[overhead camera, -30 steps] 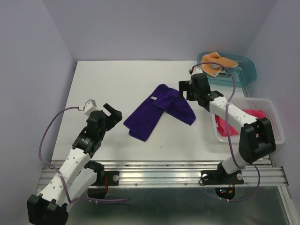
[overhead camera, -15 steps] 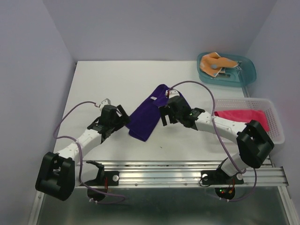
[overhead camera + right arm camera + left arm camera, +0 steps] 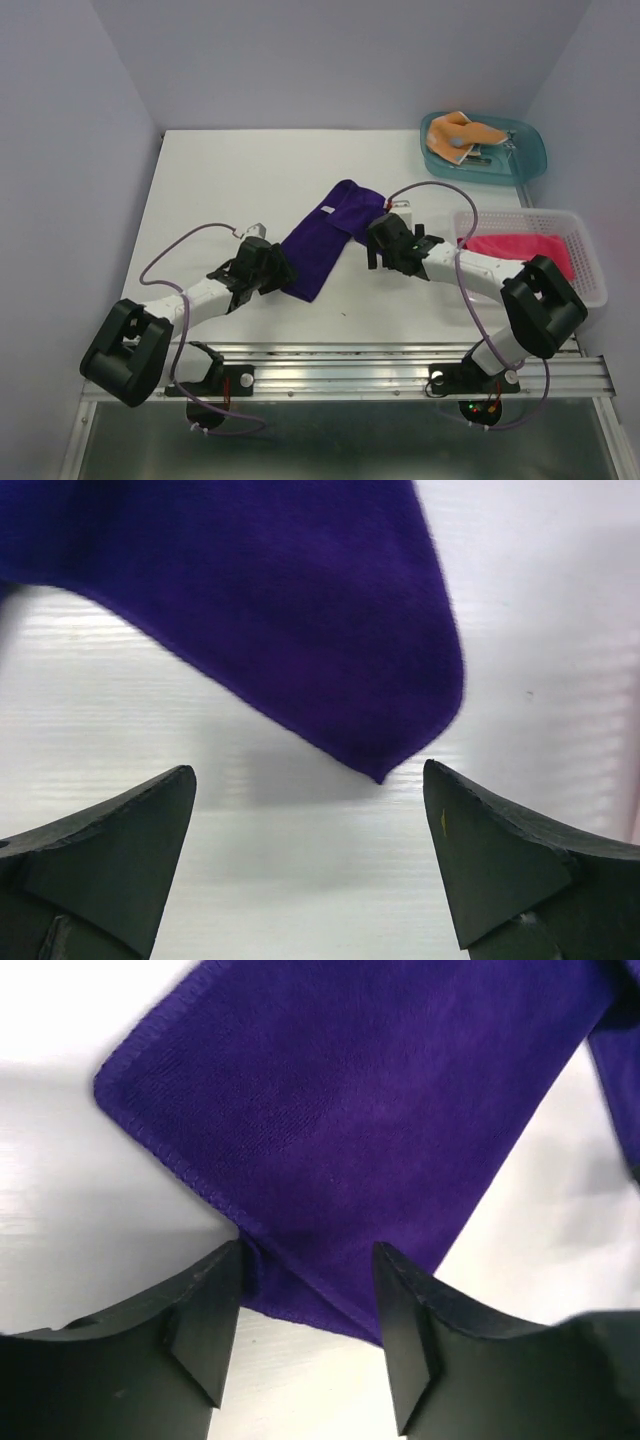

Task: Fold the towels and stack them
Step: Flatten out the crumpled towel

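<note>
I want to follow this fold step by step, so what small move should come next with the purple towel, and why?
Probably close the left gripper fully: the near edge of the purple towel already lies between its open fingers. The right gripper is open too, with the towel's other corner just at its fingertips, not gripped.

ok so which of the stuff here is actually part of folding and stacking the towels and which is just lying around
Part of the job: purple towel, on the table; pink-red towel, in the white basket; orange dotted towel, in the teal tray.

Just lying about: the basket and tray themselves, plus small clutter in the tray, too small to identify.
</note>
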Robot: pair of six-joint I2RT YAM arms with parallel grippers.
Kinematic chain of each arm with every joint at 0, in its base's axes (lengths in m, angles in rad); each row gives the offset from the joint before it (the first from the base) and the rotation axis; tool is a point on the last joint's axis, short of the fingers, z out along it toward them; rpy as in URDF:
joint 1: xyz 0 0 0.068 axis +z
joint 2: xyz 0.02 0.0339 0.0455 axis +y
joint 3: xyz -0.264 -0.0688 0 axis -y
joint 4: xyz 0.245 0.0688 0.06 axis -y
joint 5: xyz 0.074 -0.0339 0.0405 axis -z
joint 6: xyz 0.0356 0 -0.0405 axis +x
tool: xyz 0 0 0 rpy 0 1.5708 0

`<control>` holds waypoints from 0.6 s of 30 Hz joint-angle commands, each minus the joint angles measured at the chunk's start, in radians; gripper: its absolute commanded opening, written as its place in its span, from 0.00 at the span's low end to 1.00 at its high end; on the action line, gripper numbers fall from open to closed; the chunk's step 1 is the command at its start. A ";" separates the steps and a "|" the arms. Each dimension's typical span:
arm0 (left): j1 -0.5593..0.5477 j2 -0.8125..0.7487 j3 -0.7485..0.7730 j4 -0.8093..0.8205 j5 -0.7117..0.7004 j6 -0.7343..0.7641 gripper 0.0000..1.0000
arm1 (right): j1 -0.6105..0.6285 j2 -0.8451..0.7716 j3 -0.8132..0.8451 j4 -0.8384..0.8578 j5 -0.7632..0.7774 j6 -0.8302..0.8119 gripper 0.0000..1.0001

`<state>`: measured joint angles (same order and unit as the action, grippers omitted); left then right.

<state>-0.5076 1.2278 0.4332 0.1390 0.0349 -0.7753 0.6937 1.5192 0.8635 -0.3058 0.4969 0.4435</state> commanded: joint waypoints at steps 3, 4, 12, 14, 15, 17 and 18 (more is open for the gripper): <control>-0.025 0.038 0.035 0.001 -0.019 0.008 0.09 | -0.074 -0.060 -0.061 0.028 0.008 0.046 1.00; -0.023 0.033 0.036 -0.027 -0.076 0.001 0.01 | -0.083 -0.066 -0.064 0.028 0.005 0.047 1.00; 0.047 -0.069 0.090 -0.295 -0.458 -0.107 0.00 | -0.106 -0.079 -0.073 0.037 -0.023 0.072 1.00; 0.105 -0.102 0.099 -0.337 -0.460 -0.091 0.00 | -0.108 -0.088 -0.081 0.053 -0.044 0.083 1.00; 0.119 -0.109 0.102 -0.348 -0.454 -0.076 0.01 | -0.108 -0.097 -0.086 0.083 -0.064 0.086 1.00; 0.127 -0.126 0.108 -0.374 -0.451 -0.070 0.18 | -0.108 -0.103 -0.096 0.114 -0.116 0.092 1.00; 0.129 -0.146 0.113 -0.383 -0.449 -0.068 0.25 | -0.108 -0.105 -0.098 0.123 -0.124 0.099 1.00</control>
<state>-0.3965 1.1366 0.5018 -0.1280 -0.3298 -0.8490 0.5919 1.4536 0.7940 -0.2737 0.4328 0.5037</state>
